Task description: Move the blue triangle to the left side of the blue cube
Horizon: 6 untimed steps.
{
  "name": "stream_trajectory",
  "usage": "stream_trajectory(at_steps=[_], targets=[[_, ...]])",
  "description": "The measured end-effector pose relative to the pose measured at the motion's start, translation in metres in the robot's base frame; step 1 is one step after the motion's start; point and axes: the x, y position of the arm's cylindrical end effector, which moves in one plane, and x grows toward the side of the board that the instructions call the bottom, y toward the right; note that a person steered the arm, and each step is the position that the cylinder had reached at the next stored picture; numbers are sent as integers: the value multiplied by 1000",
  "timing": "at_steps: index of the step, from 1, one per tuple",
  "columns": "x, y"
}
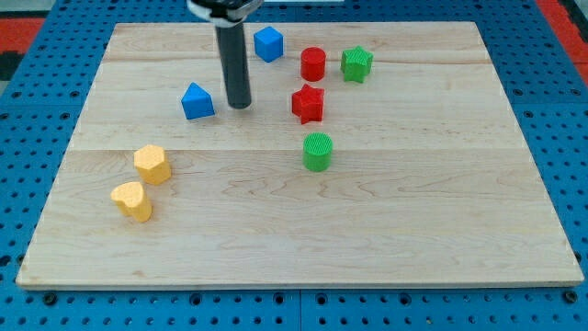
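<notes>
Blue triangle [197, 101] sat just left of my tip [240, 105], apart; blue cube [267, 43] lay up-right of it. No claw: a plain rod, gripping nothing.

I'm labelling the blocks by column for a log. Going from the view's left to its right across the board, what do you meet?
Yellow heart-like block → yellow hexagonal block → blue triangle → my tip → blue cube → green cylinder → green star-like block. The two red blocks overlap others in column, so they are left out.
</notes>
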Motion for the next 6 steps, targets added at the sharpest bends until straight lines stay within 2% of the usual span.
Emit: stream_trajectory(at_steps=[1,2,3,4,6], targets=[[15,-47],[-25,-72],[-61,-72],[-79,-58],[-96,-97]])
